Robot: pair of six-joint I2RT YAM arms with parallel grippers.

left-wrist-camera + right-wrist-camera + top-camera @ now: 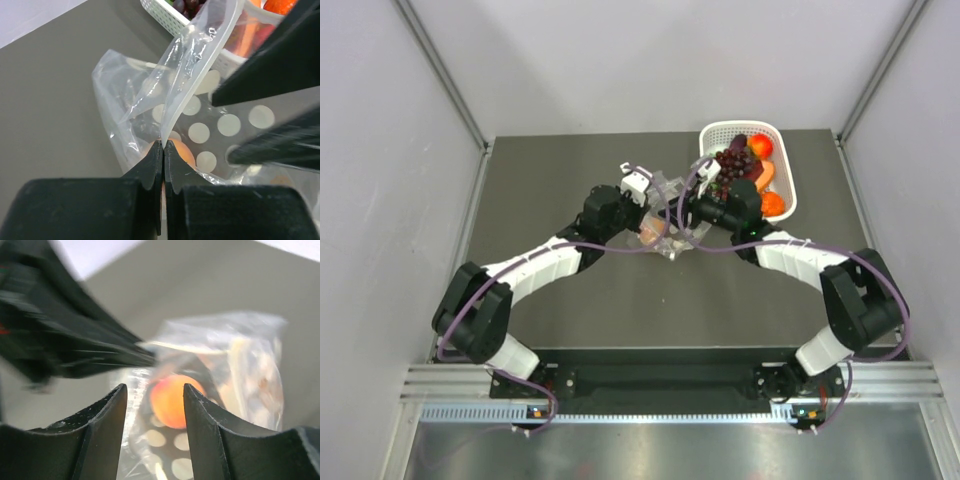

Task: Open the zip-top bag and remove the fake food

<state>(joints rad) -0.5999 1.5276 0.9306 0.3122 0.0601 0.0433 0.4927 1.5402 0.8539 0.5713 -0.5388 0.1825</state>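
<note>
Pinched shut on one lip of the zip-top bag (200, 115), the left gripper (164, 144) holds that edge up, apparently to keep the mouth gaping, with the bag just beside the white basket (165, 17). Facing that mouth, the right gripper (154, 386) has its jaws apart with nothing between them. It looks lined up on the peach-orange fruit (172, 400) of the fake food inside, though blur hides whether its tips have entered.
</note>
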